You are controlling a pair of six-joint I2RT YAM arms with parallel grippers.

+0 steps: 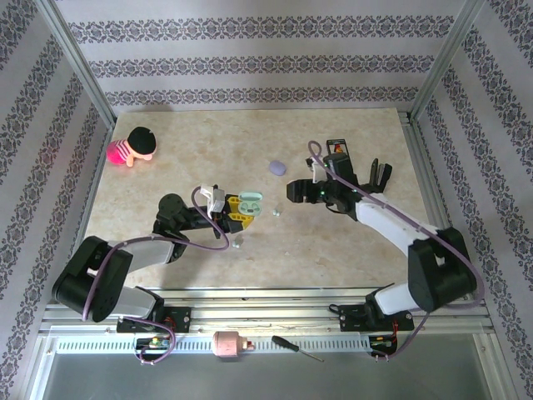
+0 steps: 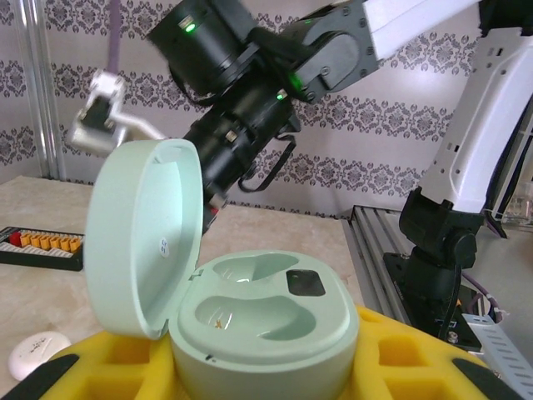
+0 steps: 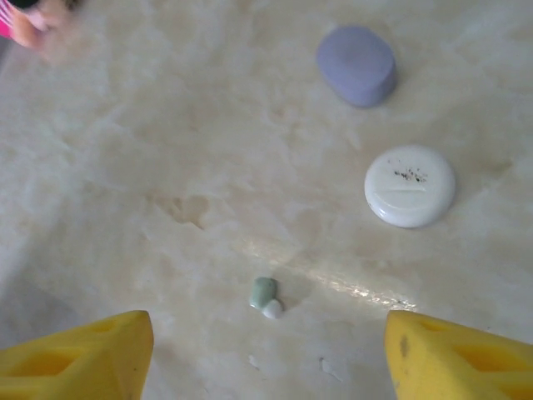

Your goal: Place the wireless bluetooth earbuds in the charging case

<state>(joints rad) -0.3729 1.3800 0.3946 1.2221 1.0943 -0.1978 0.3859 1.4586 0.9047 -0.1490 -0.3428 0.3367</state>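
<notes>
My left gripper (image 2: 266,371) is shut on the pale green charging case (image 2: 266,321), its yellow fingers (image 2: 416,354) on either side. The case stands with its lid (image 2: 141,233) swung up to the left, and both moulded wells are bare. In the top view this case (image 1: 250,202) sits at the left gripper (image 1: 241,212), left of centre. Two pale green earbuds (image 3: 265,295) with white tips lie on the table. My right gripper (image 3: 271,354) hangs over one of them, open, the yellow fingertips (image 3: 83,354) wide apart on either side. From above, that earbud (image 1: 277,211) lies just below the right gripper (image 1: 291,192).
A lavender case (image 3: 356,65) and a white round case (image 3: 410,186) lie shut beyond the earbuds. The lavender case (image 1: 276,167) is at mid table. A pink doll (image 1: 132,147) lies far left. A black tool rack (image 1: 337,154) stands at the back right.
</notes>
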